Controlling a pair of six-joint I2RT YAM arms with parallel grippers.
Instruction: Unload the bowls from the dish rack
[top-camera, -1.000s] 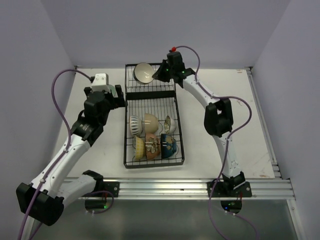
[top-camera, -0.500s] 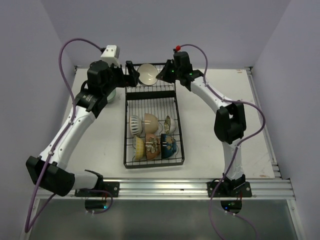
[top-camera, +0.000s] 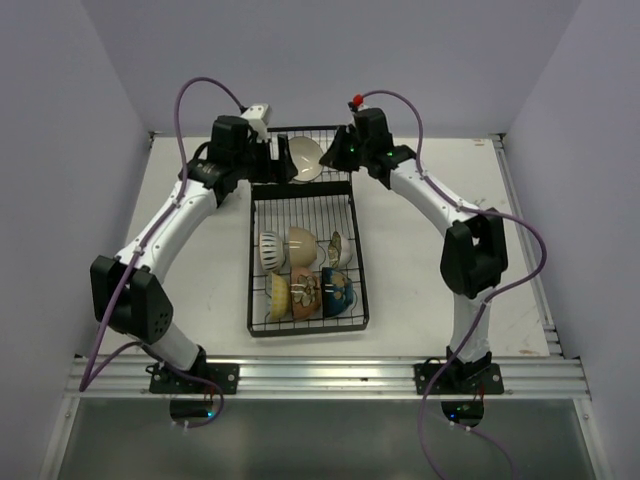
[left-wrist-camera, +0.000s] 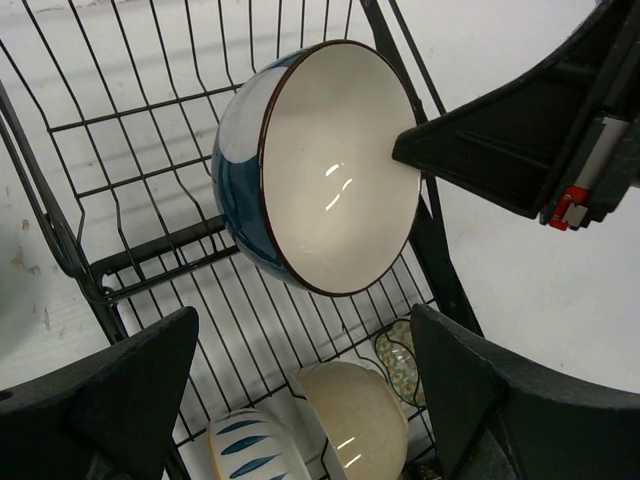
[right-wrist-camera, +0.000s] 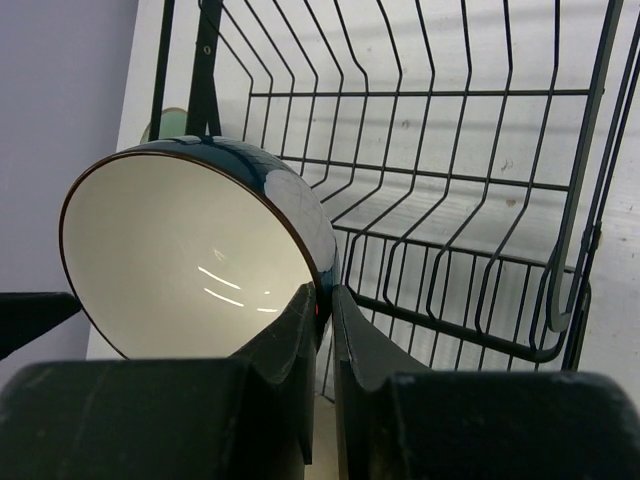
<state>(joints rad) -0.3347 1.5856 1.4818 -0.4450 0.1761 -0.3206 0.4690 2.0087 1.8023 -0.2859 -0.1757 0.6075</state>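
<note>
Toward the far edge of the white bench (top-camera: 400, 300), left of centre: left gripper (top-camera: 278, 162), spread wide with nothing between its fingers (left-wrist-camera: 120, 400), set just beside the far-left corner of the long black wire dish rack (top-camera: 305, 215); in the left wrist view only blunt black finger ends at the lower corners, cut off by the frame. Just right of it, over the rack's far section: glossy dark-blue bowl (left-wrist-camera: 330, 180) with cream inside and thin brown rim, tipped on edge, mouth turned toward the left gripper; contact with the wires beneath impossible to judge. Right again: right gripper (right-wrist-camera: 322, 300), pinched tight on that bowl's rim, one finger inside, one outside.

In the rack's near section, six more bowls on edge among the curved dividers. Far row, left to right: white striped bowl (top-camera: 268, 248); plain cream bowl (top-camera: 300, 243); floral bowl (top-camera: 336, 248), clear of its neighbour. Near row: yellowish bowl (top-camera: 279, 296); pinkish patterned bowl (top-camera: 306, 290); dark patterned bowl (top-camera: 338, 290); patterns too small to read from above.

In the right wrist view, past the rack's left side: pale green sliver (right-wrist-camera: 165, 125), mostly hidden behind the held bowl, not identifiable; lower frame filled by the gripper's own dark body.
</note>
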